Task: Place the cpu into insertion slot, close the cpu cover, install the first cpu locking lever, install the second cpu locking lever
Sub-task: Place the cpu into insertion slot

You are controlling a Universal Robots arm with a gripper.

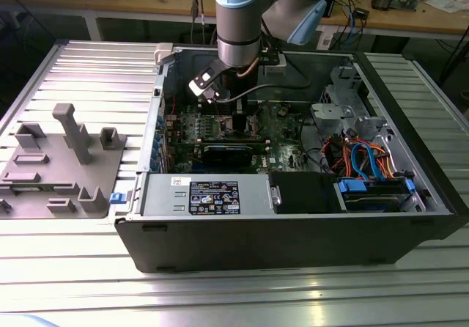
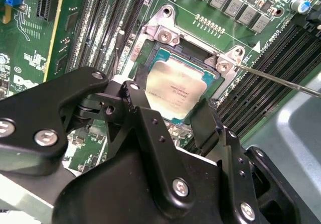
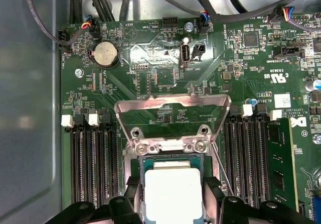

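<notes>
**The chip goes into its little square home**

The robot arm reaches down into the open computer case. Its gripper hangs right over the green board.

The two black fingers pinch the cpu by two of its sides. They hold it by the edges, most likely so that nothing touches the flat grey top or the underside. Gripping it this way also keeps the chip level.

The cpu sits in the insertion slot, or just on top of it. Whether it has dropped all the way in is hard to tell. Its sides line up with the sides of the slot, which it needs in order to fit.

The cpu cover stands up, tipped back from the slot on its hinge. It has to be out of the way so the chip can come down from above. The board can be seen through its big window.

A thin locking lever sticks out beside the slot. It is not hooked down, and that is why the cover is free to swing.

Long dark memory slots run along both sides.
</notes>
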